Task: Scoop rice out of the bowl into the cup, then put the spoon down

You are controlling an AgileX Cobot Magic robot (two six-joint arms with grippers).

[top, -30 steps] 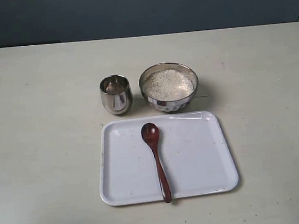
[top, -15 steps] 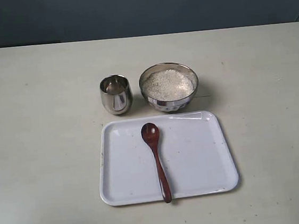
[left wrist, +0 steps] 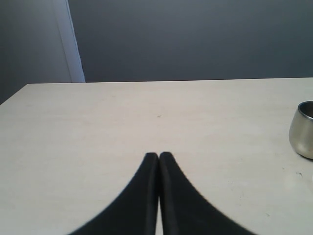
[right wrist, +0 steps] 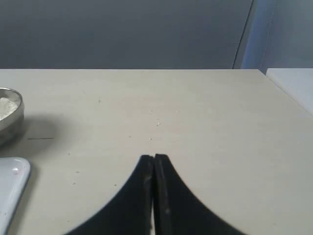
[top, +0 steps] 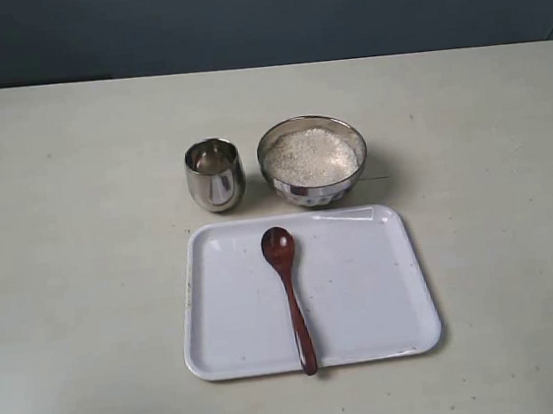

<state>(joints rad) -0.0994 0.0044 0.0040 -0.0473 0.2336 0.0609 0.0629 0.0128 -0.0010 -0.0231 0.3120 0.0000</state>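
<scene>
Left hand (left wrist: 159,155) and right hand (right wrist: 154,156) are both pinched together, holding nothing. Spoon (top: 290,295) lies on the tray (top: 364,287), lower centre of frame, below the cup (top: 216,184) and the bowl (top: 315,191) of rice (top: 309,156).

We are looking at polished steel, dark wood and white plastic on a matt pale table (top: 75,268).

We are seeing the cup (top: 215,174) and the bowl (top: 300,193) shining as mirror-bright steel, their walls throwing back reflections, while the rice (top: 310,156) is showing dull, grainy white. The spoon (top: 288,290) is looking like reddish-brown wood, smooth and slightly glossy, catching a highlight in its oval end. The tray (top: 364,287) is appearing as smooth white plastic with a soft sheen along its far edge and a few specks. The left gripper (left wrist: 158,155) and right gripper (right wrist: 154,157) are looking smooth, matt black.
</scene>
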